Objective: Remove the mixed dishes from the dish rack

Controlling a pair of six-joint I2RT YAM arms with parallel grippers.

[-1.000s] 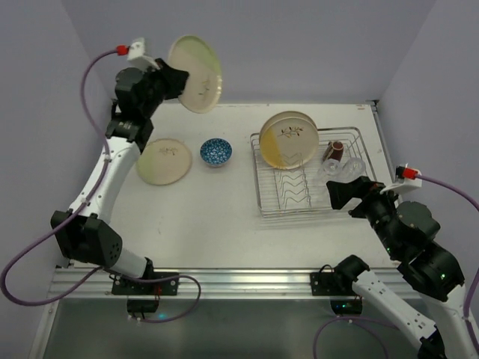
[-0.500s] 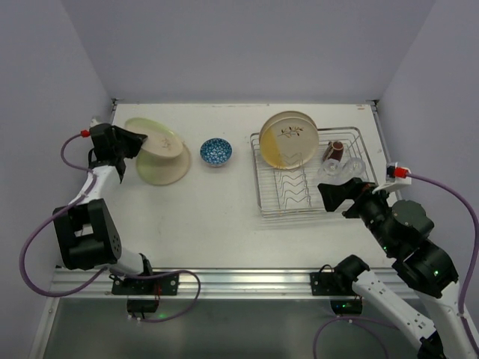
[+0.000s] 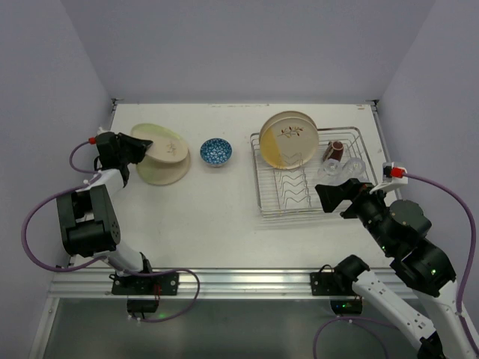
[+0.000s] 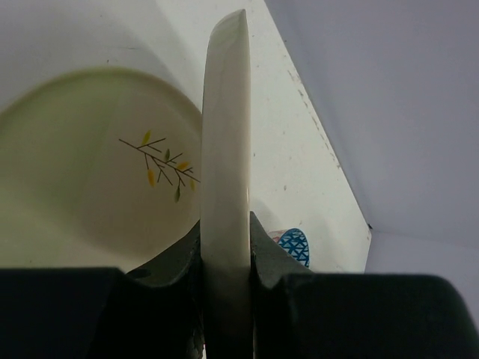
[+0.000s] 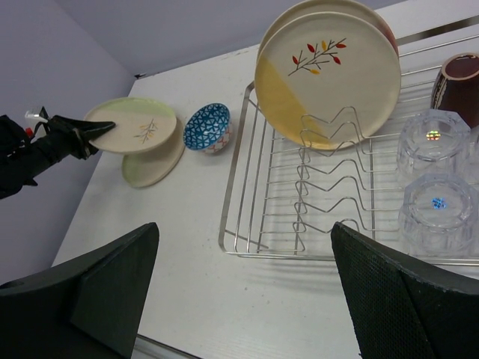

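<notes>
My left gripper [image 3: 138, 149] [image 4: 226, 250] is shut on the rim of a cream plate [image 3: 161, 142] [image 4: 224, 134] [image 5: 135, 123]. That plate hangs tilted just over a second sprig plate [image 3: 163, 170] [image 4: 90, 172] [image 5: 153, 161] lying on the table at the left. Beside them stands the blue-patterned bowl [image 3: 215, 152] [image 5: 207, 127]. The dish rack [image 3: 263, 196] [image 5: 232, 217] holds two upright plates [image 3: 288, 138] [image 5: 325, 75], a dark brown mug [image 3: 334, 152] [image 5: 458, 82] and clear tumblers [image 3: 340, 168] [image 5: 434, 142]. My right gripper [image 3: 333, 198] [image 5: 245, 247] hovers open at the rack's near right corner, holding nothing.
The table's left wall stands close behind the left gripper. The rack's zigzag dividers [image 5: 325, 176] are bare in front of the upright plates. A metal rail [image 3: 224, 280] runs along the table's near edge.
The left arm has swung down from high at the back with its plate to just over the plate on the table. The right gripper has crept slightly left along the rack.
</notes>
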